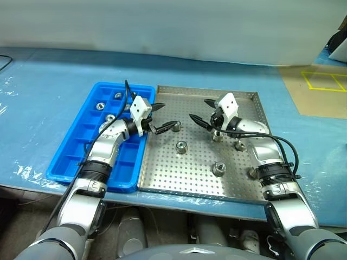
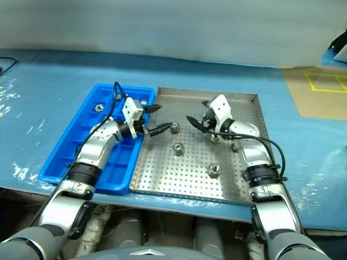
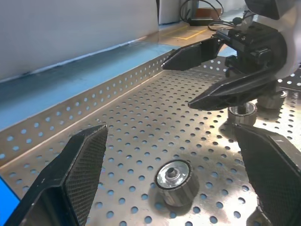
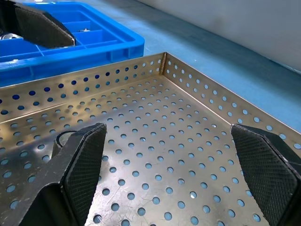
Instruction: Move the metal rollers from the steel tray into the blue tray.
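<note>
The steel tray [image 1: 201, 176] lies beside the blue tray [image 1: 69, 158], which is on its left. Several metal rollers stand on the perforated floor, among them one [image 1: 181, 146] at the middle and one [image 1: 218, 168] nearer the front. My left gripper [image 1: 168, 116] is open and level over the steel tray's left part, with a roller [image 3: 175, 181] on the floor between its fingers [image 3: 75, 169], untouched. My right gripper [image 1: 197, 108] faces it, open and empty, with a roller [image 1: 217, 135] just behind it. More rollers [image 1: 99, 105] lie in the blue tray's far compartments.
Both trays rest on a table covered with a blue sheet [image 1: 49, 76]. The steel tray's low rim [image 4: 197, 82] runs around the floor. A black cable [image 1: 127, 89] loops above the left wrist. Yellow tape [image 1: 324, 81] marks the table top at the far right.
</note>
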Robot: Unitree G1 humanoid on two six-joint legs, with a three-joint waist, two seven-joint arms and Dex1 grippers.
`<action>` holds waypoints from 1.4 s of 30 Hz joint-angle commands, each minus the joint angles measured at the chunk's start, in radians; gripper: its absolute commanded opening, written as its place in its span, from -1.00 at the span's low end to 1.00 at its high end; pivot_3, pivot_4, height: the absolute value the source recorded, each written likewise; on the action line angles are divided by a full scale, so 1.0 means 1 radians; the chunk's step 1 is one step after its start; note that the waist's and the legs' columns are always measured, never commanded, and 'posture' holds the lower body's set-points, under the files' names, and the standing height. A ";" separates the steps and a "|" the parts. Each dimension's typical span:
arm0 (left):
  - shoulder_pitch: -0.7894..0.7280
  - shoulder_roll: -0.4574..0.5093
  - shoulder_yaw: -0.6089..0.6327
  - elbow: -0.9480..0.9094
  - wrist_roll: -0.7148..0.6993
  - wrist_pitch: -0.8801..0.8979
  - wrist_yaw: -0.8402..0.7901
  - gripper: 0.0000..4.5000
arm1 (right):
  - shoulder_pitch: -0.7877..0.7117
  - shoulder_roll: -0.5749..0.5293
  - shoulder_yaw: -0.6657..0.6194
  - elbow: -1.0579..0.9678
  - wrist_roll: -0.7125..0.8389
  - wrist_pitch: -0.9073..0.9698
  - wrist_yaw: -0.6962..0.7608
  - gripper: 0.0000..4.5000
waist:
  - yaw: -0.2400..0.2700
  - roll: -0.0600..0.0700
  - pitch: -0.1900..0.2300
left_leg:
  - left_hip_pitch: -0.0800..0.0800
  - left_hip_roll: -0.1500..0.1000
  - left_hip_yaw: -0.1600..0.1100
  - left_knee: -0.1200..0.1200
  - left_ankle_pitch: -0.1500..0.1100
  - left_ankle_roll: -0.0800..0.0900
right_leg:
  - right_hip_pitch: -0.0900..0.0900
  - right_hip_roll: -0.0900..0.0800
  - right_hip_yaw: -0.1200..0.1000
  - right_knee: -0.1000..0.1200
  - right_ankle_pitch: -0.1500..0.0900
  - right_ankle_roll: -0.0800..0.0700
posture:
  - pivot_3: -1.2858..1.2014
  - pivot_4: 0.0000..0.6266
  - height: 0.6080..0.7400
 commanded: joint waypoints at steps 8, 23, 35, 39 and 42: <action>0.000 0.010 0.002 -0.040 -0.005 0.007 -0.008 1.00 | 0.001 -0.006 -0.011 -0.036 0.002 -0.008 -0.001 0.98 | 0.000 0.000 0.000 | 0.000 0.000 0.000 0.000 0.000 0.000 | 0.000 0.000 0.000 0.000 0.000 0.000 | -0.15 -0.52 1.00; -0.052 -0.015 -0.011 -0.026 -0.005 0.106 -0.003 1.00 | 0.047 -0.031 -0.021 -0.087 -0.010 0.008 -0.016 0.98 | 0.000 0.000 0.000 | 0.000 0.000 0.000 0.000 0.000 0.000 | 0.000 0.000 0.000 0.000 0.000 0.000 | -0.20 -0.52 1.00; -0.302 -0.062 -0.084 0.301 0.143 0.057 0.034 1.00 | 0.170 -0.068 -0.071 -0.294 0.022 0.103 -0.087 0.98 | -0.033 0.000 0.000 | 0.000 -0.002 0.000 0.001 0.000 0.001 | 0.001 0.001 0.003 -0.001 0.000 0.000 | -0.31 -0.52 1.00; -0.377 -0.063 -0.129 0.443 0.229 0.065 0.060 1.00 | 0.200 -0.072 -0.077 -0.328 0.014 0.120 -0.101 0.98 | -0.054 0.000 0.000 | 0.001 -0.002 0.001 0.001 0.000 0.001 | 0.001 0.001 0.004 -0.001 0.000 0.001 | -0.32 -0.52 1.00; -0.397 -0.063 -0.148 0.498 0.262 0.080 0.044 1.00 | 0.211 -0.068 -0.077 -0.346 0.016 0.129 -0.109 0.98 | -0.057 0.000 0.000 | 0.001 -0.002 0.001 0.001 -0.001 0.001 | 0.001 0.001 0.005 -0.002 0.000 0.001 | -0.32 -0.52 1.00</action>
